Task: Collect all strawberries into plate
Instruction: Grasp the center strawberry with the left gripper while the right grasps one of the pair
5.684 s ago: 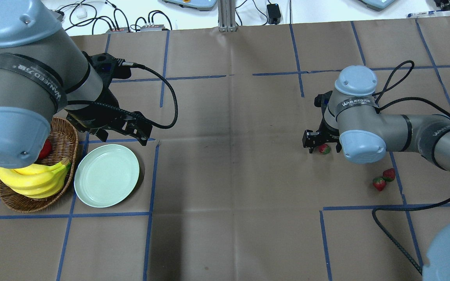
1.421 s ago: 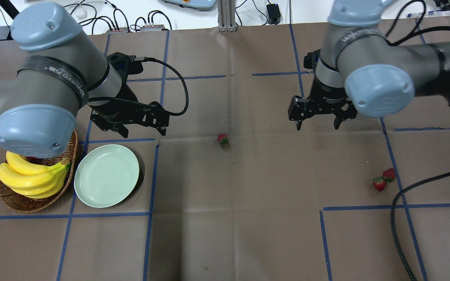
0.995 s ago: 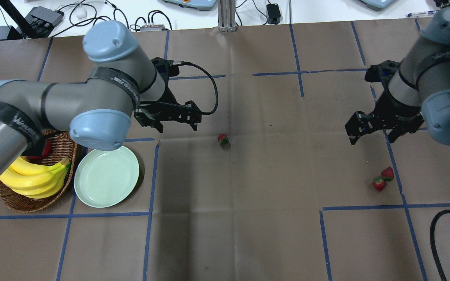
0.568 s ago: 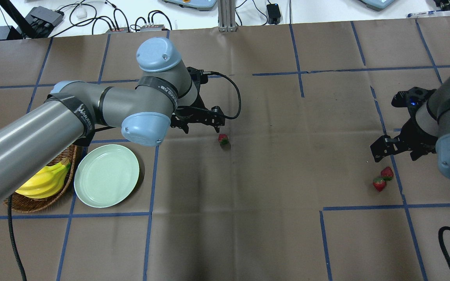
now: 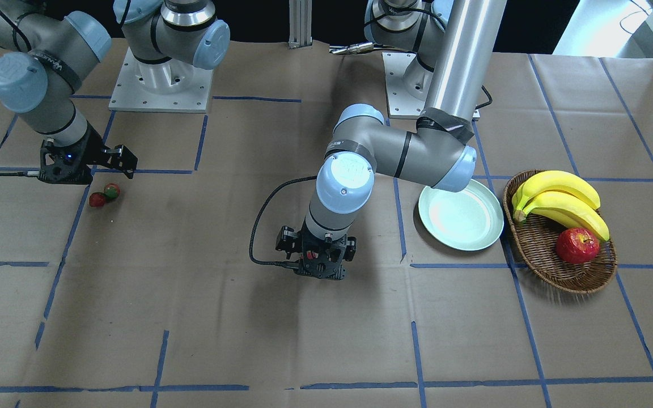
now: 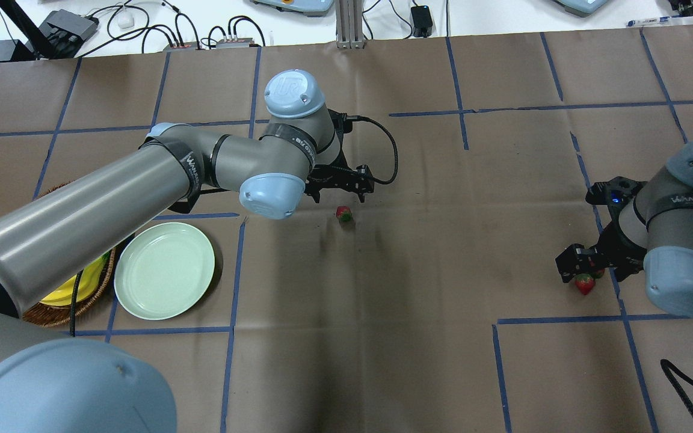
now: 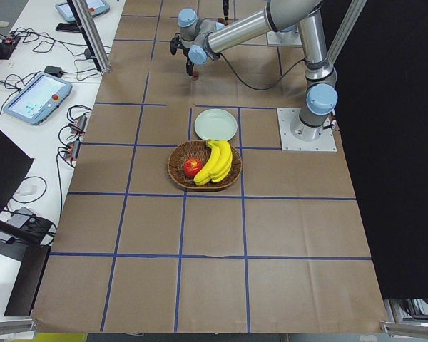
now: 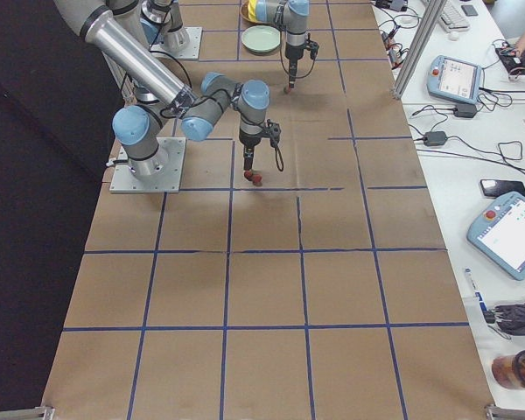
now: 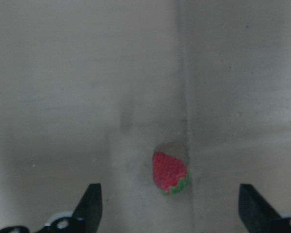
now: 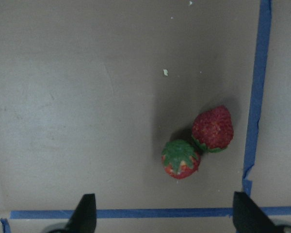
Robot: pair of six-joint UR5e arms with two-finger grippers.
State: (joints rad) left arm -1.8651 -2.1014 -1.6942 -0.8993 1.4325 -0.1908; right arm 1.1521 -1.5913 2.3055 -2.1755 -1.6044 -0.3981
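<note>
One strawberry (image 6: 343, 213) lies alone mid-table; in the left wrist view it (image 9: 170, 173) sits below and between the fingers. My left gripper (image 6: 339, 196) hovers just behind it, open and empty. Two more strawberries (image 10: 181, 158) (image 10: 213, 128) touch each other at the right, beside a blue tape line. My right gripper (image 6: 592, 273) is low over them, open and empty, and partly hides one from overhead. The mint-green plate (image 6: 164, 270) lies empty at the left, next to the basket.
A wicker basket (image 5: 559, 271) with bananas (image 5: 559, 198) and a red apple (image 5: 577, 246) stands beside the plate. The long left arm (image 6: 112, 198) spans above the plate and basket. Its wrist cable (image 5: 258, 226) loops near the table.
The strawberry my right gripper straddled now lies mid-table. My left gripper swung right from the plate to that strawberry. My right gripper went back right and up over the pair.
</note>
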